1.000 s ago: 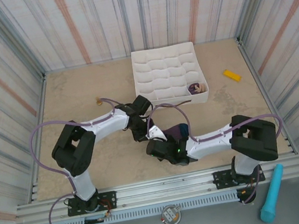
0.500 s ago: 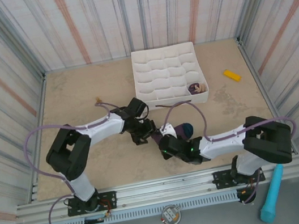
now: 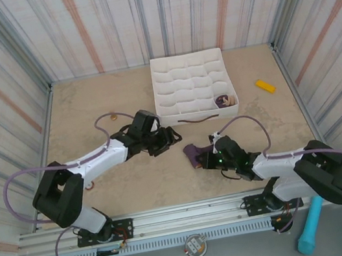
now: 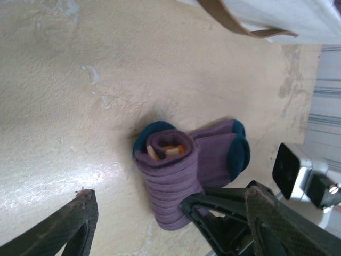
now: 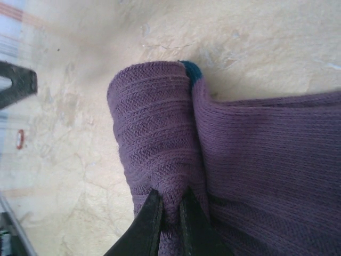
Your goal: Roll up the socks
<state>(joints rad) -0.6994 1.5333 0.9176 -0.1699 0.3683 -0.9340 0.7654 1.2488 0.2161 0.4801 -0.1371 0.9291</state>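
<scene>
The left fingers (image 4: 72,226) stand spread and empty just short of the socks (image 4: 170,181), which lie part-rolled on the worktop (image 3: 90,115). The right fingers (image 5: 146,226) pinch the roll's outer layer; a firm, taut grip should stop it unwinding.

Black-and-white arms (image 3: 97,159) (purple cables (image 3: 8,188))

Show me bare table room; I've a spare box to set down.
Widest free patch: the far-left table, between the left wall and the white tray, beyond the small brass piece. A narrower strip lies right of the tray, around the yellow block. Crowded mid-table: the open left gripper, the socks, and the right gripper shut on them.
</scene>
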